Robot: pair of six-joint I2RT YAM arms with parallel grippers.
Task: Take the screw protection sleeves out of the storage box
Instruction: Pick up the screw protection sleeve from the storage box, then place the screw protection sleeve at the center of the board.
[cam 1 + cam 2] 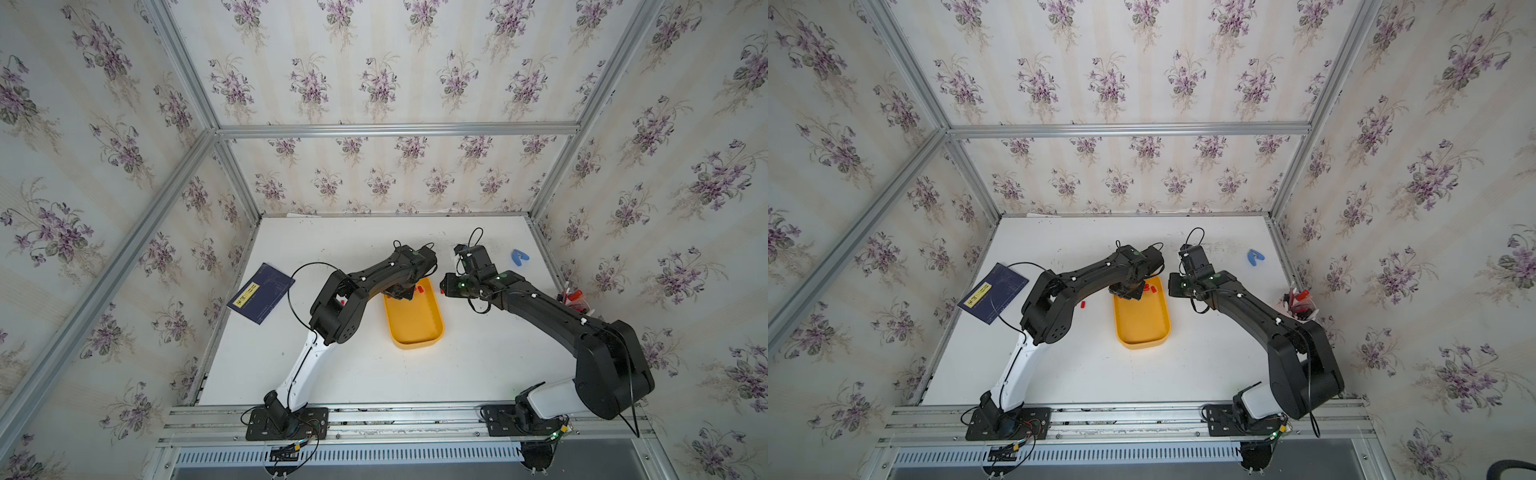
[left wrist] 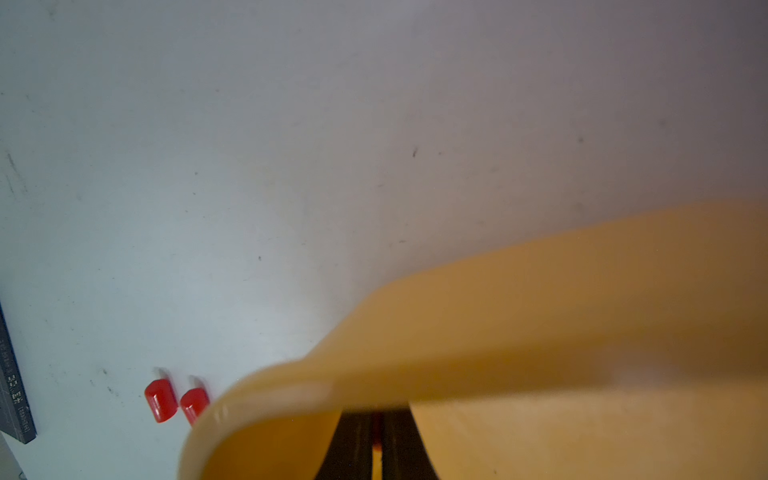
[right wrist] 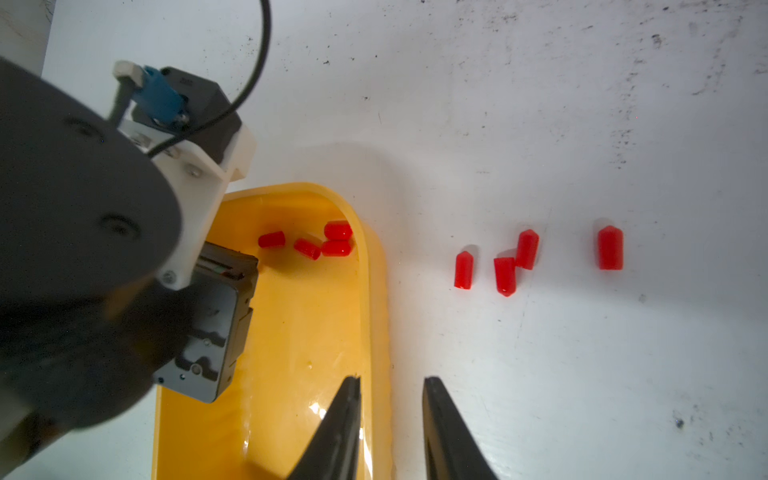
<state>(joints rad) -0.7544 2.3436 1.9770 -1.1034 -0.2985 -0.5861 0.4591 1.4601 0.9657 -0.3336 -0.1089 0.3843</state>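
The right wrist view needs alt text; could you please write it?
Four red sleeves lie at the rounded end of the yellow storage box, four more on the white table beside it. The right gripper hovers beside the box; the left arm reaches in.

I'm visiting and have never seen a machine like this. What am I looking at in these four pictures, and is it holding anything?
It is two robot arms on a white table, each ending in a two-fingered gripper. Two pictures look down from overhead; two come from cameras on the arms' wrists. On the table lie a yellow storage box, a dark booklet, a blue object and a clear bag. Red sleeves lie in the box, others beside it. The left gripper is shut on one sleeve in the box. The right gripper hovers part open beside the box, holding nothing.
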